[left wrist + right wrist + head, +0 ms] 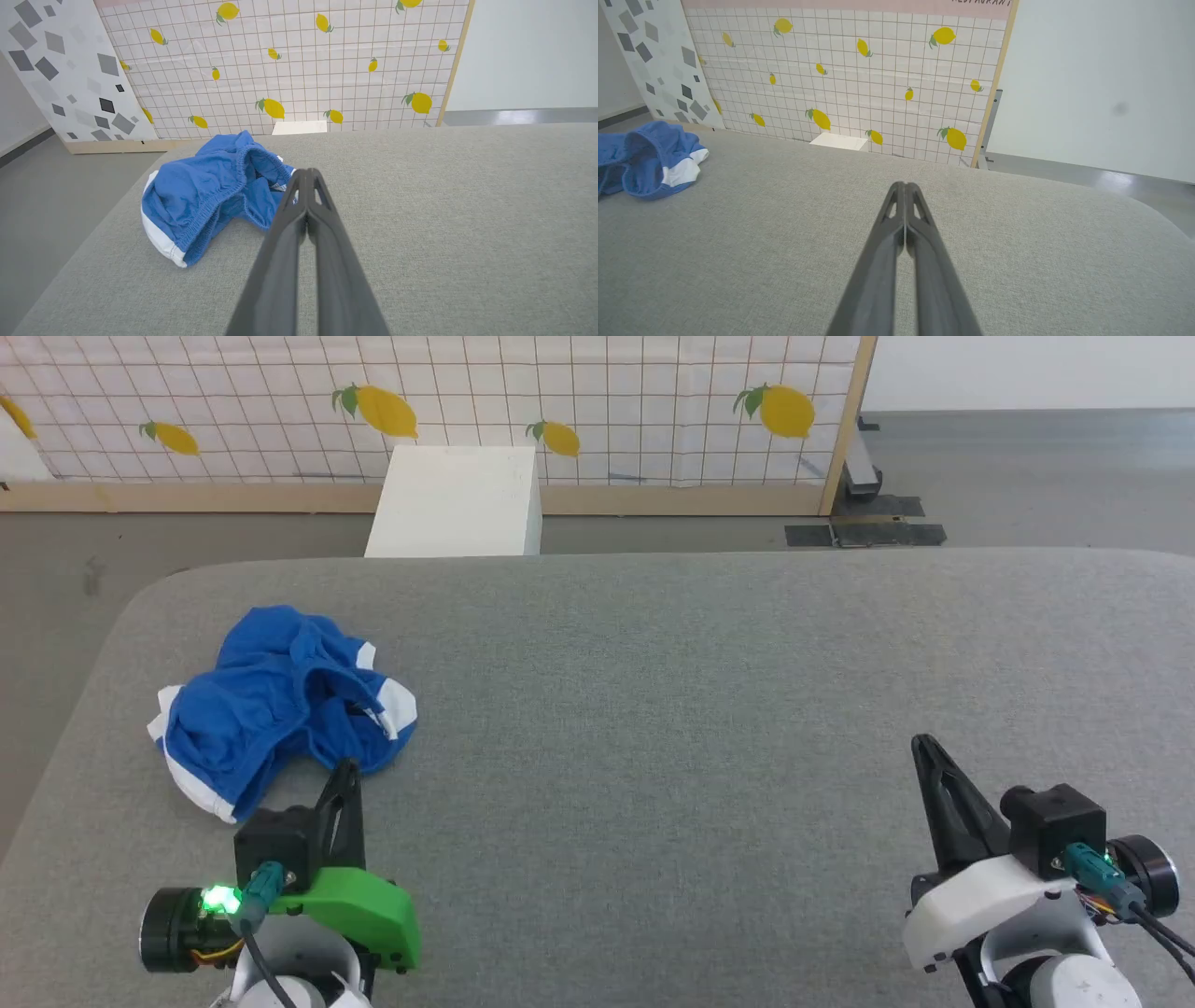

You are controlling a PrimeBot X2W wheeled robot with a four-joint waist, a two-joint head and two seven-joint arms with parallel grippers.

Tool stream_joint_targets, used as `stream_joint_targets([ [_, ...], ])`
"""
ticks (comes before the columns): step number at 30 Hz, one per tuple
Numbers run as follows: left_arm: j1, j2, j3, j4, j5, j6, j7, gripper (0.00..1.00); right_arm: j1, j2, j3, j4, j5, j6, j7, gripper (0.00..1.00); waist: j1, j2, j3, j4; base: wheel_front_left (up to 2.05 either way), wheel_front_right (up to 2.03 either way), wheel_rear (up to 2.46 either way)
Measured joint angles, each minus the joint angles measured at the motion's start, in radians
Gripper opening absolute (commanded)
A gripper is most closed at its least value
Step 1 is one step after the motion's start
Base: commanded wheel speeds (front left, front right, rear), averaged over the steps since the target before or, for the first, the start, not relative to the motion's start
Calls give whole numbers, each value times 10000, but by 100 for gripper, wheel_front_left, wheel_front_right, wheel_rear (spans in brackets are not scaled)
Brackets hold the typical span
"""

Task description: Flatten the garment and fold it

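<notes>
The grey padded table (700,709) fills most of the head view, with the crumpled blue shorts (271,709) on its left part, just beyond the left gripper (347,769) and well apart from the right gripper (920,744). The left wrist view adds the gathered waistband gaping open. Both grippers have their fingers pressed together and hold nothing; the left tips do not touch the cloth. In the right wrist view the left edge cuts the shorts off.

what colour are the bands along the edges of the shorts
White, against royal-blue shorts; the bands show best in the left wrist view.
</notes>
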Motion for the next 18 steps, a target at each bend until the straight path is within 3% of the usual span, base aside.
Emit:
stream_joint_targets([
  [18,0,0,0,0,0,0,0,0,0,0,0,0,0,0,0,0,0,0,0,0,0,0,0],
])
